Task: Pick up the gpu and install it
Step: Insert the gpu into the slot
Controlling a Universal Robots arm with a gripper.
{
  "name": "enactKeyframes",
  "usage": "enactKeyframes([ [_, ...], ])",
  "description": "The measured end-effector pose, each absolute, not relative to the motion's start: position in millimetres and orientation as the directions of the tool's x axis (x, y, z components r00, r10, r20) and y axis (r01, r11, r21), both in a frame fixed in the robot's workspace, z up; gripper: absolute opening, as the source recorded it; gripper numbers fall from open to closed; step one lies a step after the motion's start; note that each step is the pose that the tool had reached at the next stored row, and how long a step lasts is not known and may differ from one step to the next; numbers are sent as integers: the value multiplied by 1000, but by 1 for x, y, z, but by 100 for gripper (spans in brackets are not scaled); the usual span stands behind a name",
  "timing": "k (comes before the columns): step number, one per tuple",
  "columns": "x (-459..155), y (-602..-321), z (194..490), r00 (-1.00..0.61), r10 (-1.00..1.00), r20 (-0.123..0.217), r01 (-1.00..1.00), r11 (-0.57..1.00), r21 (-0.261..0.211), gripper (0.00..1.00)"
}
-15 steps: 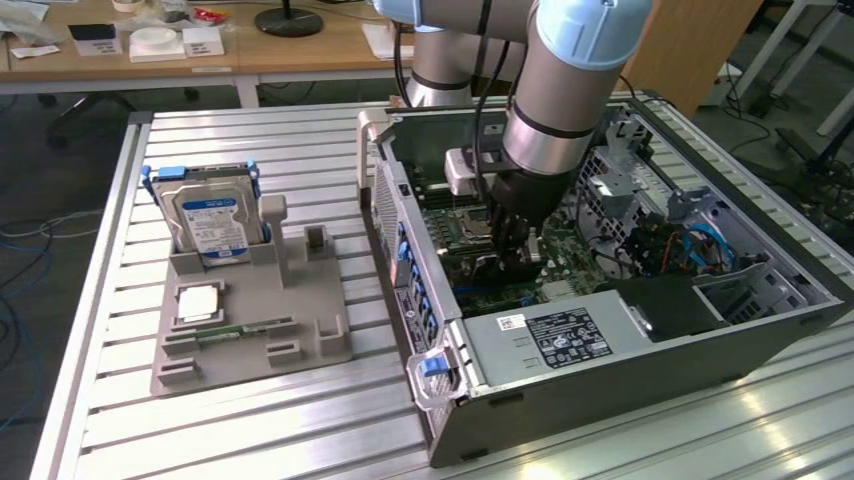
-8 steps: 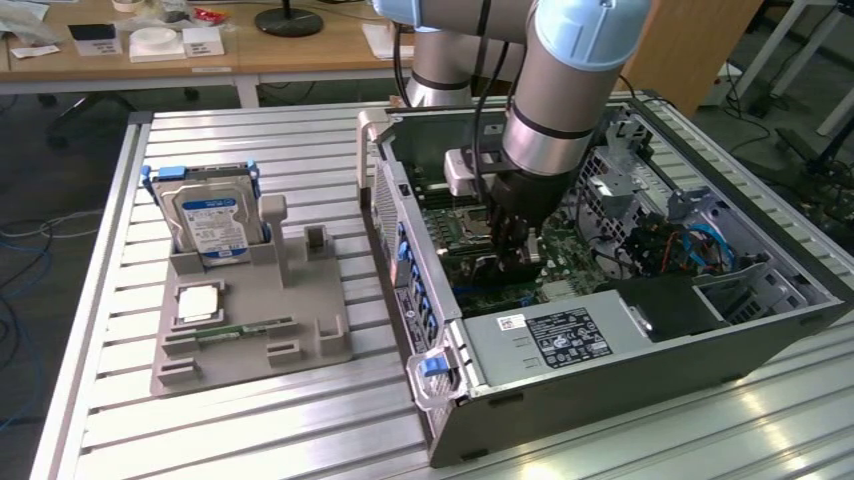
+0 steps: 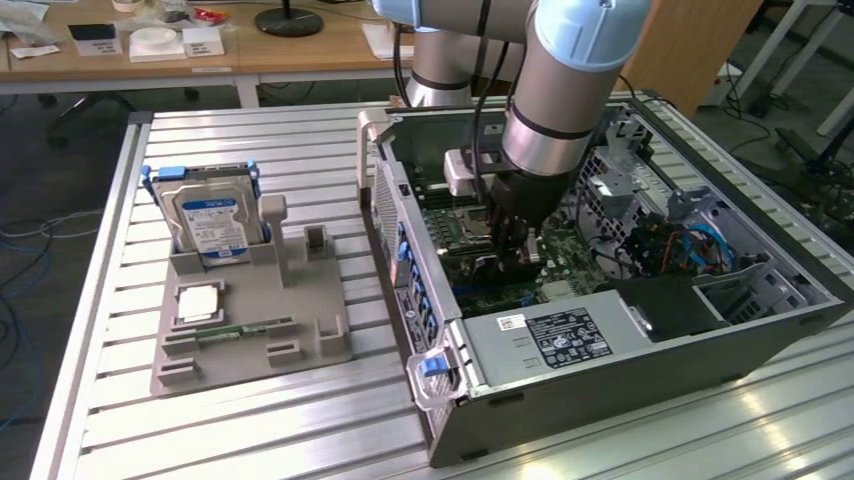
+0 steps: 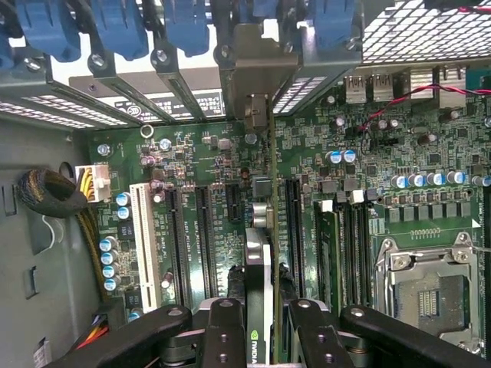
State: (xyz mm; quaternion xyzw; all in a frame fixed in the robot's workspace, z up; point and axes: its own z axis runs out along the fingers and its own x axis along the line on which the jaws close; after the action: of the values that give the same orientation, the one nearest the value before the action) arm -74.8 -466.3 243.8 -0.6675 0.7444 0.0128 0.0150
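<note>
Fingers (image 4: 224, 337) of your gripper (image 4: 258, 326) are closed on the thin green card with dark face, the gpu (image 4: 259, 261), held edge-on above the green motherboard (image 4: 192, 192) inside the open grey computer case (image 3: 641, 350).

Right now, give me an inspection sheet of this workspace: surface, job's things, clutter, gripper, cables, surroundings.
Surface: ribbed aluminium table, carrying a grey parts holder and an open computer case.
Job's things: gpu held edge-on above the motherboard, its bracket near the rear slot covers; not seen seated.
Clutter: hard drive upright in the holder; memory stick lying in the holder.
Gripper: gripper shut on the gpu, inside the case.
Cables: yellow and black bundle in the case; blue cables near the drive bays.
Surroundings: wooden desk behind the table.
</note>
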Motion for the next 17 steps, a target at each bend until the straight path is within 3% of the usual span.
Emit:
enactKeyframes([
  [17, -74, -467, 247, -109, -993, -45, -994, 109, 0, 27],
])
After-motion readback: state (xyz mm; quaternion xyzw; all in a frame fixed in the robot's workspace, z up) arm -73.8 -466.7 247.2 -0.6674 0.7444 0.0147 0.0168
